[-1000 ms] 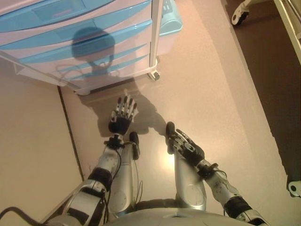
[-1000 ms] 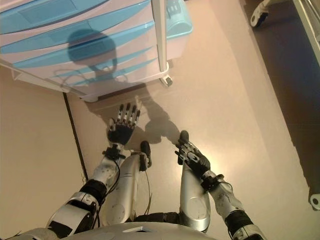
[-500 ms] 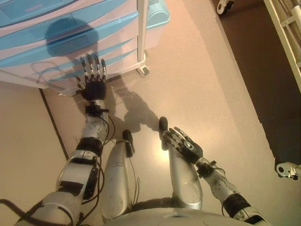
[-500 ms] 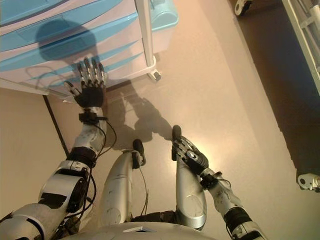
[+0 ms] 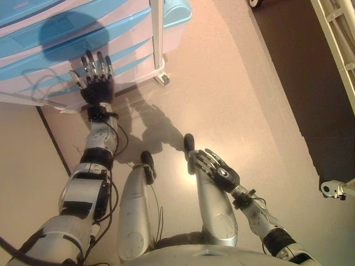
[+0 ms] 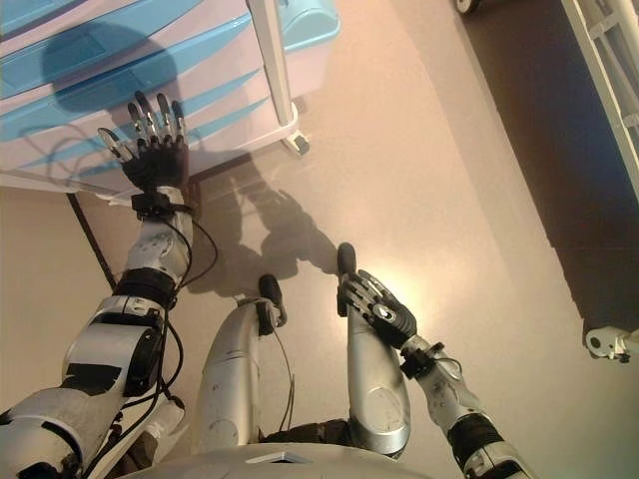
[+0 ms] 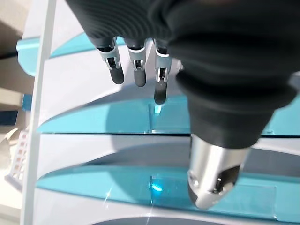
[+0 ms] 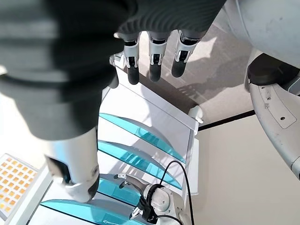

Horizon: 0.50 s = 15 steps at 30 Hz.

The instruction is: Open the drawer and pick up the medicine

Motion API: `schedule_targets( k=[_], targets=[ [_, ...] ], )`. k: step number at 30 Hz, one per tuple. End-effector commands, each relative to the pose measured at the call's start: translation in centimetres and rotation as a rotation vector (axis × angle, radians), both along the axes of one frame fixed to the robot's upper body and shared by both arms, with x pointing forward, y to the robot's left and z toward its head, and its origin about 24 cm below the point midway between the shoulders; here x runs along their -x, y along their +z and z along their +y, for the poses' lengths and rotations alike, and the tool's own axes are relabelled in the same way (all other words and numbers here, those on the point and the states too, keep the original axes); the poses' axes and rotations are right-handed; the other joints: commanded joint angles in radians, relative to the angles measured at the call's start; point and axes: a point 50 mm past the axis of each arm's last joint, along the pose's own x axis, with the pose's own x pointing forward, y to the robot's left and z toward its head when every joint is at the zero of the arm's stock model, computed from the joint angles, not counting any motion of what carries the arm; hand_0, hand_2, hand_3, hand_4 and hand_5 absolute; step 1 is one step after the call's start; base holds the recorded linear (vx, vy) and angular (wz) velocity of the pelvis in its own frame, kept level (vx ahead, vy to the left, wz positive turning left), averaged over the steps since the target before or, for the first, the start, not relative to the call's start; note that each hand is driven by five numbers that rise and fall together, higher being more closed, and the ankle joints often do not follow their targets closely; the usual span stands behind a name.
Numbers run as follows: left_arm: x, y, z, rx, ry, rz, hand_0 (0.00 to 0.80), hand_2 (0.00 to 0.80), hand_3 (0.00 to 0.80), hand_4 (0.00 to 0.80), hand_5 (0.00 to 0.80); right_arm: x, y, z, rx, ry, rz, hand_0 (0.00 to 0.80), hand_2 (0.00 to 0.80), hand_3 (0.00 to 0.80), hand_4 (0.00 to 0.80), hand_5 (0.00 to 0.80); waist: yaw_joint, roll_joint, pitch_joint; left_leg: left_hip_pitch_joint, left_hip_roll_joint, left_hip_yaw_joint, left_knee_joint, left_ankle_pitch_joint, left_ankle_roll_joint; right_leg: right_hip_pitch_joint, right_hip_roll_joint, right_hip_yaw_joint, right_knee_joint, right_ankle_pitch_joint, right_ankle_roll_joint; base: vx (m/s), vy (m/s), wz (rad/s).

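A white drawer unit [image 5: 66,39] with translucent blue drawer fronts [image 7: 117,117] stands on the floor [image 5: 233,100] at the far left, all its drawers closed. The medicine shows in no view. The left hand [image 5: 95,83] reaches out in front of the lower drawers, fingers [image 7: 136,65] straight and spread, holding nothing. The right hand [image 5: 217,170] hangs low at the near right, its fingers [image 8: 152,63] relaxed and apart, empty.
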Motion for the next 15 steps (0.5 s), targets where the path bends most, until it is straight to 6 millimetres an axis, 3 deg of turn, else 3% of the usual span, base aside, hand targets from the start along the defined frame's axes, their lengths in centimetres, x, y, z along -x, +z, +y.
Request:
schedule_targets(
  k=[1,15],
  targets=[
    [-0.2,2.7,1.8,0.008,0.070,-0.088,0.000,0.000,0.000,0.000,0.000,4.3,-3.0,-0.3,0.032,0.064,0.165,0.000,0.000,0.000,0.000,0.000,0.000,0.026,-0.034,0.011,-0.047,0.047,-0.156,0.010,0.024,-0.008,0.022,-0.021,0.089,-0.128,-0.008,0.000,0.000,0.00],
    [0.7,5.4,3.3,0.040,0.182,-0.246,0.000,0.000,0.000,0.000,0.000,4.5,-3.2,-0.2,0.022,0.054,0.158,0.000,0.000,0.000,0.000,0.000,0.017,0.026,-0.034,0.018,-0.055,0.041,-0.173,0.008,0.026,0.003,0.023,-0.033,0.071,-0.126,-0.007,0.000,0.000,0.00]
  ],
)
